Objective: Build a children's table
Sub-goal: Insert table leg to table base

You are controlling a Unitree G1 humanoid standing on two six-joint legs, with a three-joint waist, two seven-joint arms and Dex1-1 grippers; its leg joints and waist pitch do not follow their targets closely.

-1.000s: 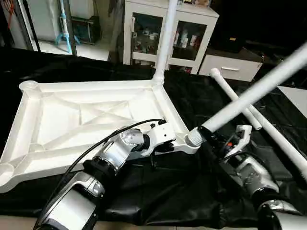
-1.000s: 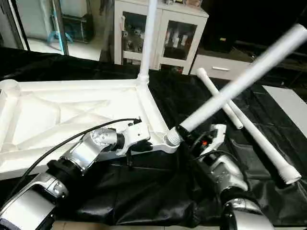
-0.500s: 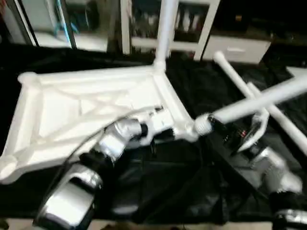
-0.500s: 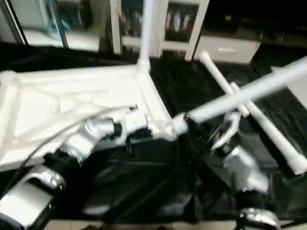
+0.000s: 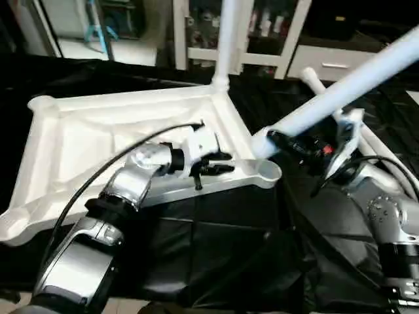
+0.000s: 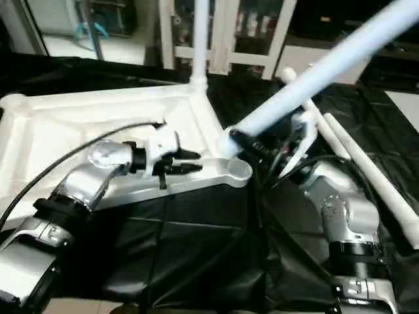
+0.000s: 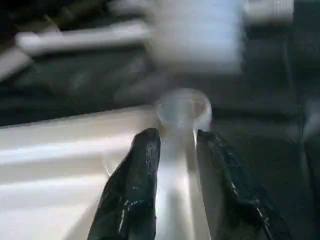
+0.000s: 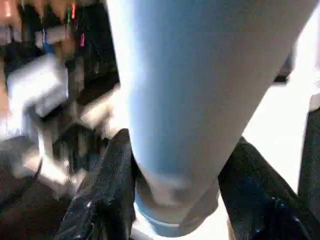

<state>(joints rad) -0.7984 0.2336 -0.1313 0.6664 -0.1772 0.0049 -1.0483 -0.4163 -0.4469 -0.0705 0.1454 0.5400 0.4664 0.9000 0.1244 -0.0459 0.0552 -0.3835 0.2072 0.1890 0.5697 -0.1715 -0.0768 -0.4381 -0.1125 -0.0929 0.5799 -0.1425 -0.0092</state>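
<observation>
Leg number two hovering by the near corner socket

The table top (image 5: 85, 140) lies underside-up on black cloth. The right gripper (image 8: 175, 200) clamps a leg (image 5: 353, 85) near its threaded end; it's probably light, stiff and slick, so gripping there suits. The left gripper (image 7: 175, 150), part-open, hovers above the top.

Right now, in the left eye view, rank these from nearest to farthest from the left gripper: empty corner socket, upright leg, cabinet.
From the left gripper:
1. Empty corner socket, just beyond the fingertips, near corner.
2. Upright leg, far corner.
3. Cabinet, behind the table.
</observation>
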